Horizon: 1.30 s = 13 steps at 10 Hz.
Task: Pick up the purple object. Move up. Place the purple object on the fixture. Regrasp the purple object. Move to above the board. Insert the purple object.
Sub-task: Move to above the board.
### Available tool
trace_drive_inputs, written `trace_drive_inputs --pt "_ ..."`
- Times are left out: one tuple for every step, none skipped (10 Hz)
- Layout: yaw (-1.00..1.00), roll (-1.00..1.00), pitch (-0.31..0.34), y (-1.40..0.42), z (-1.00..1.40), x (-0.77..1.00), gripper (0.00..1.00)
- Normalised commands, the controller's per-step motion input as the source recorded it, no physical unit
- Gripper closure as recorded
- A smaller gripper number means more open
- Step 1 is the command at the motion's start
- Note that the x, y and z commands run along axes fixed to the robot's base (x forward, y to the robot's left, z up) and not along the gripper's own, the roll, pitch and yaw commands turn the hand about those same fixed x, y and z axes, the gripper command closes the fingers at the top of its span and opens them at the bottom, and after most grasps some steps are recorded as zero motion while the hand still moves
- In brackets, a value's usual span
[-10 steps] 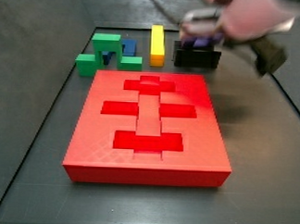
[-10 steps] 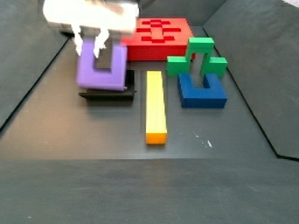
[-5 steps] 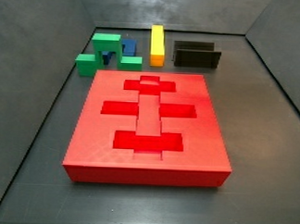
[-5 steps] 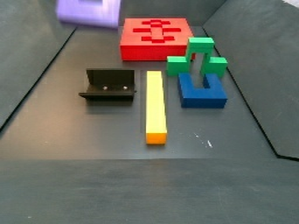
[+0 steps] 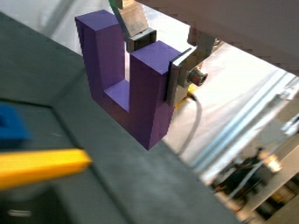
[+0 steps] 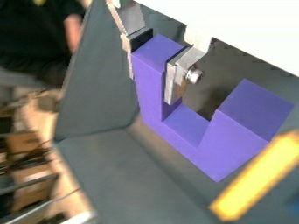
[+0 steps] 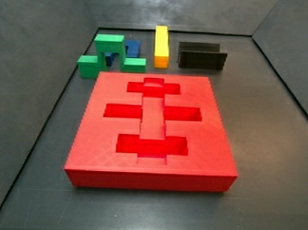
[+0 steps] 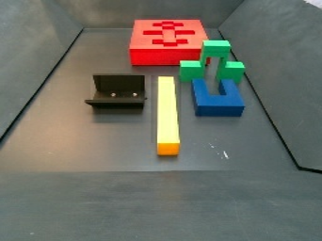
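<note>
Purple block held aloft; fixture bare; board waiting.
The gripper (image 5: 165,54) clamps one prong of the purple object (image 5: 126,79); out of both side views. The fixture (image 8: 116,92) stands at the back right, the board (image 7: 153,129) fills frame centre.

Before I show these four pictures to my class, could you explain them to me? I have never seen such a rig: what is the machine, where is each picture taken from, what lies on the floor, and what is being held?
The machine is a robot arm with a two-finger gripper. Two pictures come from cameras on its wrist, looking along the fingers, which are flat silver plates with dark pads. In both wrist views they clamp one prong of the purple object, a U-shaped block.

The other two come from fixed cameras beside the table. Neither shows the arm or the purple block; both are out of frame. On the dark floor they show the big red board with cross-shaped cutouts, the black fixture with nothing on it, a long yellow bar, a blue block and a green block.
</note>
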Motion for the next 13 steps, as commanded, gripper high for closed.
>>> trace_drive_inputs --pt "-0.12 -1.0 0.14 -1.4 0.29 -1.25 1.0" --pt "-0.11 -1.0 0.148 -1.4 0.26 -1.3 1.0" --pt "-0.11 -1.0 0.158 -1.4 0.27 -1.28 1.0" --pt "-0.09 -1.0 0.162 -1.4 0.29 -1.3 1.0" --pt "-0.08 -1.0 0.167 -0.94 0.17 -0.91 1.0" --pt "-0.07 -1.0 0.167 -0.41 0.08 -0.43 1.0" --pt "-0.06 -1.0 0.171 -0.2 0.04 -0.23 1.0" --pt "-0.04 -1.0 0.16 -0.06 0.02 -0.11 1.0" --pt "-0.03 -1.0 0.148 -0.02 0.0 -0.09 1.0" --pt "-0.02 -1.0 0.126 0.01 0.02 -0.07 1.0" --pt "-0.02 -1.0 0.109 0.02 0.01 -0.07 1.0" --pt "0.0 -0.69 0.048 0.03 0.0 -0.06 1.0" --pt "0.0 -0.47 0.017 0.02 0.0 -0.05 1.0"
